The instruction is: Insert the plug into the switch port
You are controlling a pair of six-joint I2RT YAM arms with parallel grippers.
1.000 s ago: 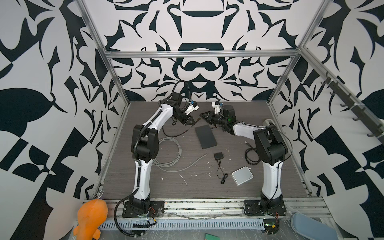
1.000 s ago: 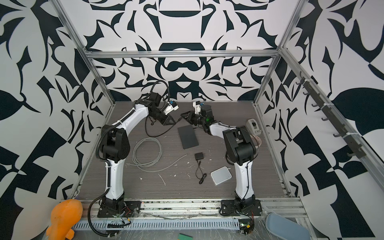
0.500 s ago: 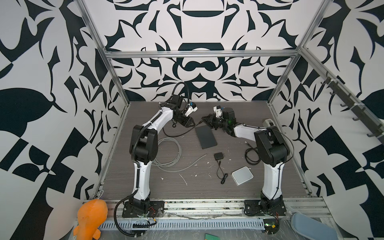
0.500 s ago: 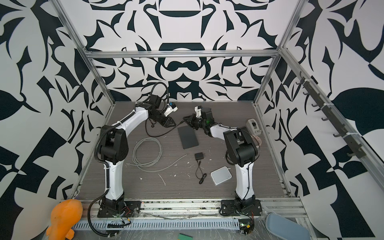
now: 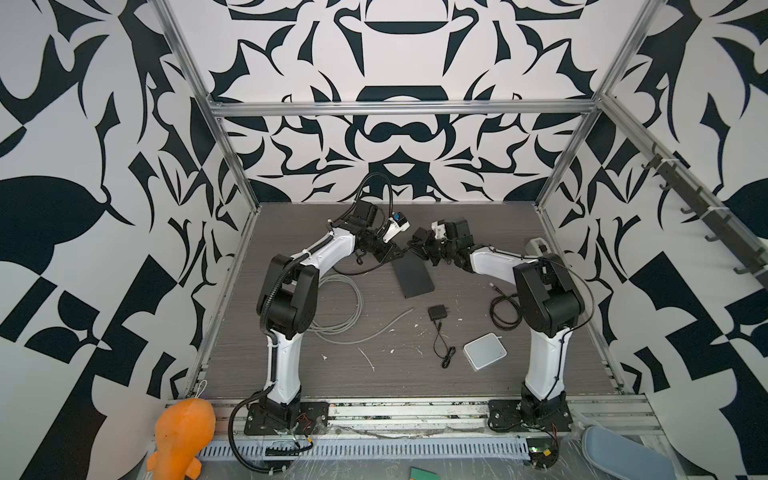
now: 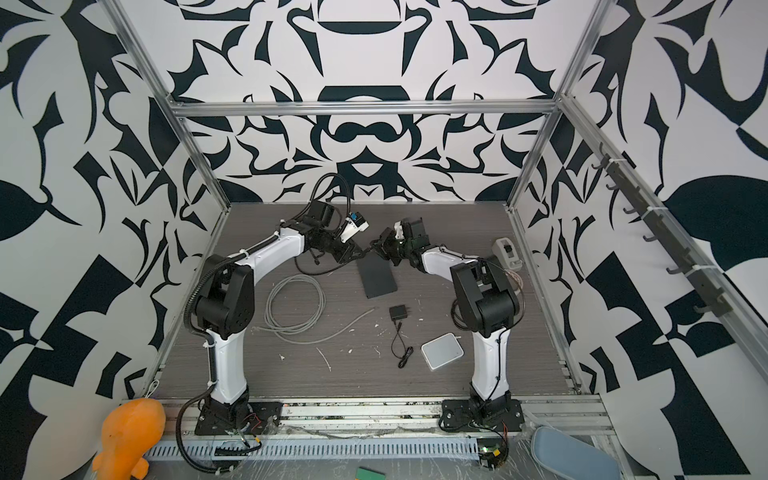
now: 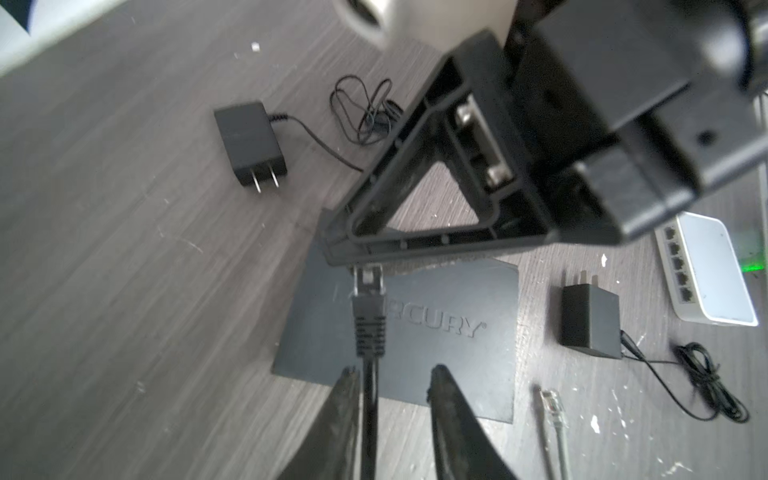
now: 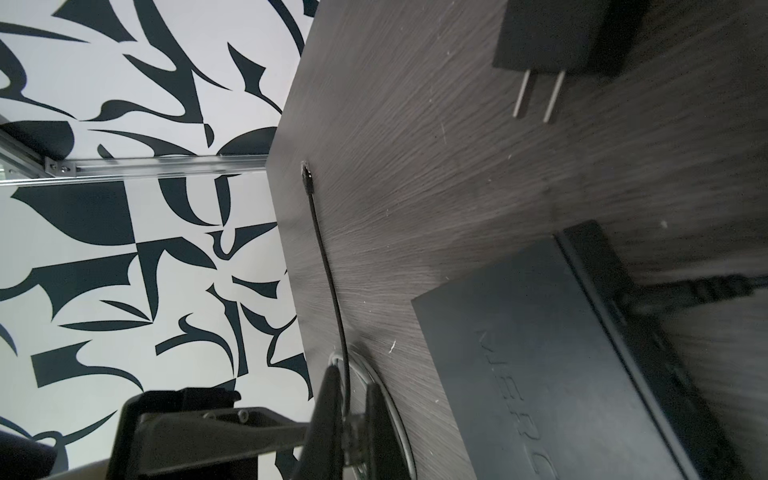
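A flat black box [image 5: 413, 274] [image 6: 378, 276] marked MERCURY [image 7: 457, 299] [image 8: 540, 353] lies at the back middle of the table. Its switch port is hidden. Just above its far end hangs the black plug [image 7: 368, 303] with a clear tip. My right gripper [image 7: 336, 245] [image 8: 353, 376] is shut on that clear tip [image 8: 355, 424]. My left gripper [image 7: 390, 372] is open, and the plug's black cable runs between its fingers along one of them. In both top views the two grippers [image 5: 397, 249] [image 5: 411, 245] meet tip to tip.
A white box with a row of ports [image 5: 485, 351] [image 7: 706, 270] sits front right. A black adapter with thin cord [image 5: 437, 312] [image 7: 590, 320] lies mid-table, and another adapter [image 7: 249, 141] nearby. A grey cable coil [image 5: 336, 307] lies left, its clear plug [image 7: 550, 401] beside the black box.
The right gripper has moved in to the left one and shut on the plug's tip. The left jaws have opened, leaving the cable loose between them.
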